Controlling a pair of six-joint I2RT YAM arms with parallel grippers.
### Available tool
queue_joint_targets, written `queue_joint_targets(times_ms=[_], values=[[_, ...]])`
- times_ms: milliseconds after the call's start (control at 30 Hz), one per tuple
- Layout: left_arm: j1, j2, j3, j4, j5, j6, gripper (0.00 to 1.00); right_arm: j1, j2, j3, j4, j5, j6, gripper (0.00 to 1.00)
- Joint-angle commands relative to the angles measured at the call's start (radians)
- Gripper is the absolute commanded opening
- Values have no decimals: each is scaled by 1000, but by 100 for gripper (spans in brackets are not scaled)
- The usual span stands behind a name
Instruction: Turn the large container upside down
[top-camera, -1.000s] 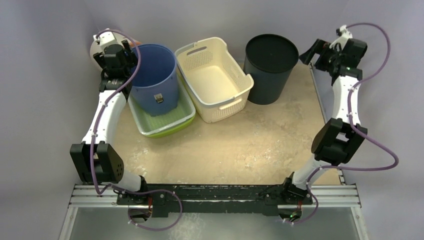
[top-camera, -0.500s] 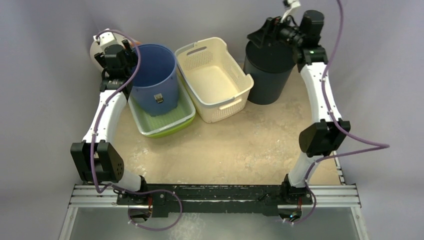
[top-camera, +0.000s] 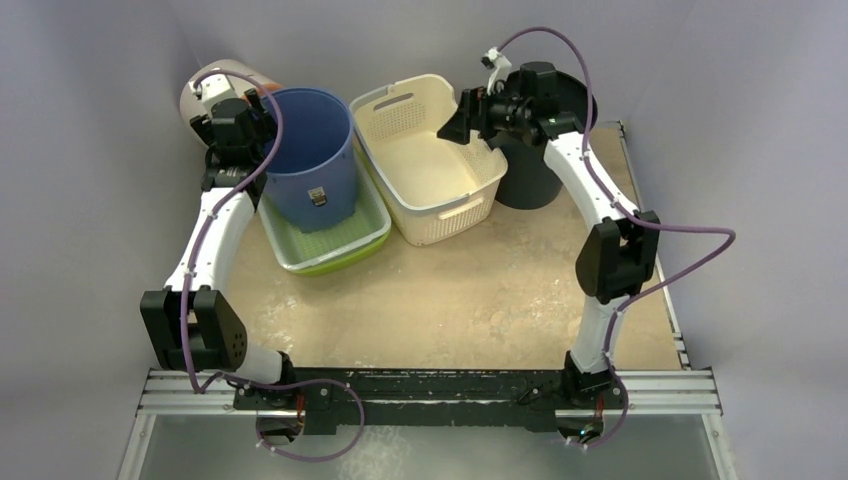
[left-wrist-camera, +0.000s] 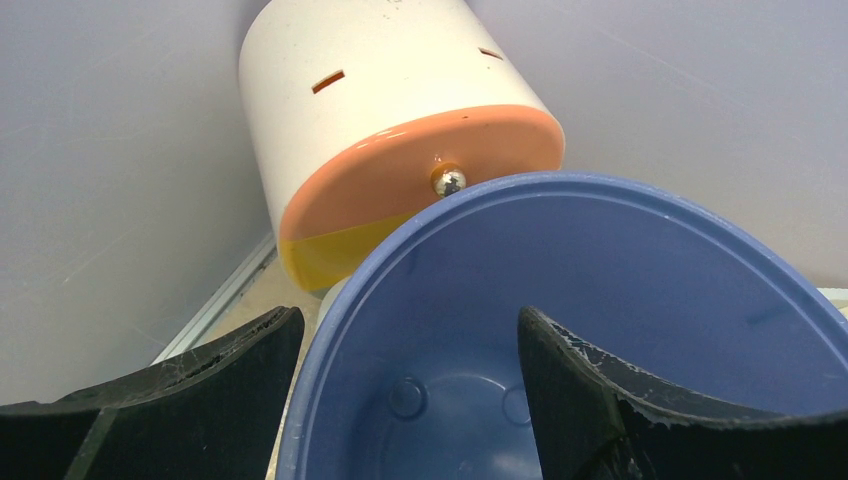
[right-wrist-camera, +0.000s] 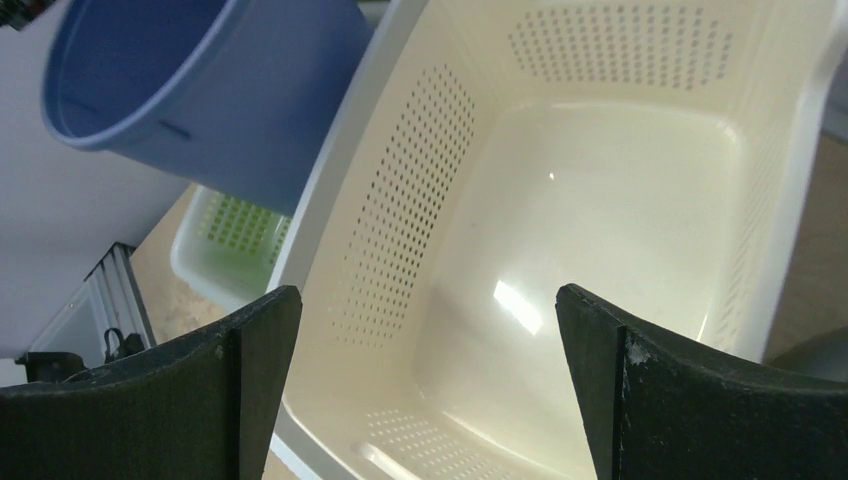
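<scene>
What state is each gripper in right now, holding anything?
Left gripper: open, fingers straddling the blue bucket rim, not clamped.
Right gripper: open, empty, above the cream basket.

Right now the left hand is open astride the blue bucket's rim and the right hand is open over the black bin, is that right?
Not quite. The right hand is open over the cream basket, not the black bin, as the right wrist view shows. The rest holds: the left hand is open astride the rim of the blue bucket.
</scene>
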Motion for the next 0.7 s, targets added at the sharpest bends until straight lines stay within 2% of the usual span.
queue_joint_targets(times_ms=[0, 167, 267, 500, 667], values=[[5, -45, -5, 28, -21, -9, 78, 1, -16, -28, 20, 53, -29, 100], [5, -51, 1, 21, -23, 0, 78, 3, 0, -41, 29, 267, -78, 100], [5, -57, 3, 17, -30, 12, 78, 3, -20, -111, 117, 407, -88, 100], [6, -76, -11, -2, -45, 37, 78, -10, 12, -162, 127, 693, -160, 100], [8, -91, -26, -6, -43, 42, 78, -86, -42, -253, 259, 755, -150, 100]])
